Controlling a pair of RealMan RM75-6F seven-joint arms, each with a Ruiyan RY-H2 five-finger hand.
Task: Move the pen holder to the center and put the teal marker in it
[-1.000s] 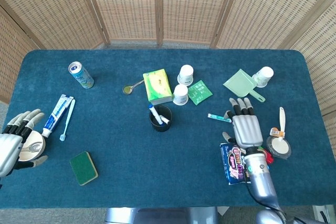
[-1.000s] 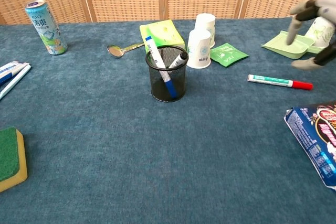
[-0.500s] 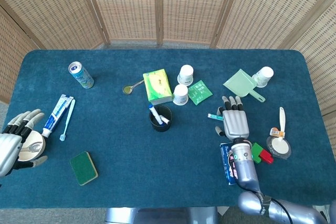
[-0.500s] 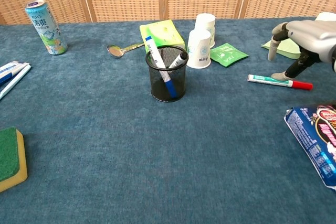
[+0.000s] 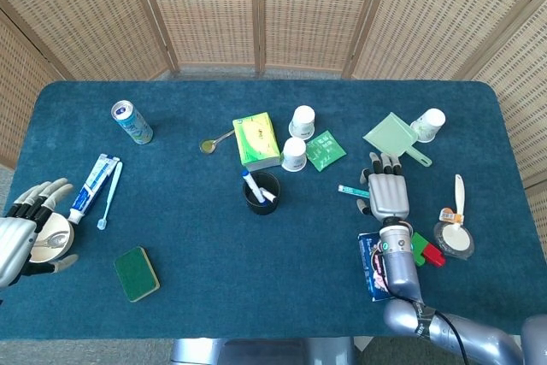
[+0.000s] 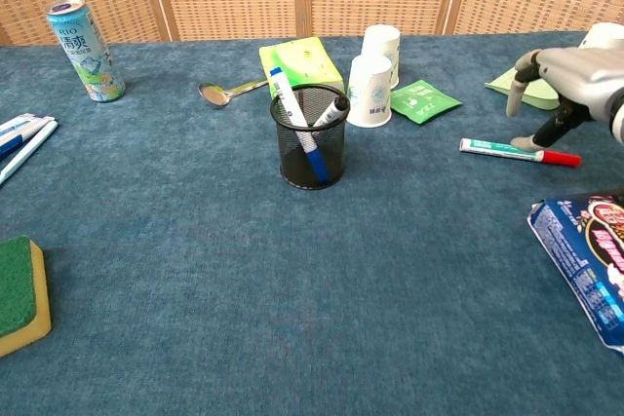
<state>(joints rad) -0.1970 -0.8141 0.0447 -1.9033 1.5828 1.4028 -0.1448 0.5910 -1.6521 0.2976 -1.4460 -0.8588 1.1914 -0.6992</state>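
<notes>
Item, my right hand (image 6: pixel 570 85): hovering palm down over the teal marker (image 6: pixel 507 150), fingers spread and gripping nothing; in the chest view one fingertip is reaching down to the marker's barrel near the red cap, though I cannot tell whether it is actually touching.

Item, teal marker: lying flat on the blue cloth directly beneath my fingers, its teal end pointing away toward the pen holder. I am judging it light, stiff and smooth, likely to roll or skid if nudged. Best hold: a pinch across the middle of the barrel, thumb against a finger, so it is hanging balanced for the drop.

Item, pen holder (image 6: pixel 308 137): black mesh cup, standing upright well off to the side of my right hand, already about mid-table, two pens leaning inside. Light and easily tipped, I am guessing.

Item, my left hand (image 5: pixel 30 230): raised above the table, far across it, fingers loosely apart, idle.
</notes>
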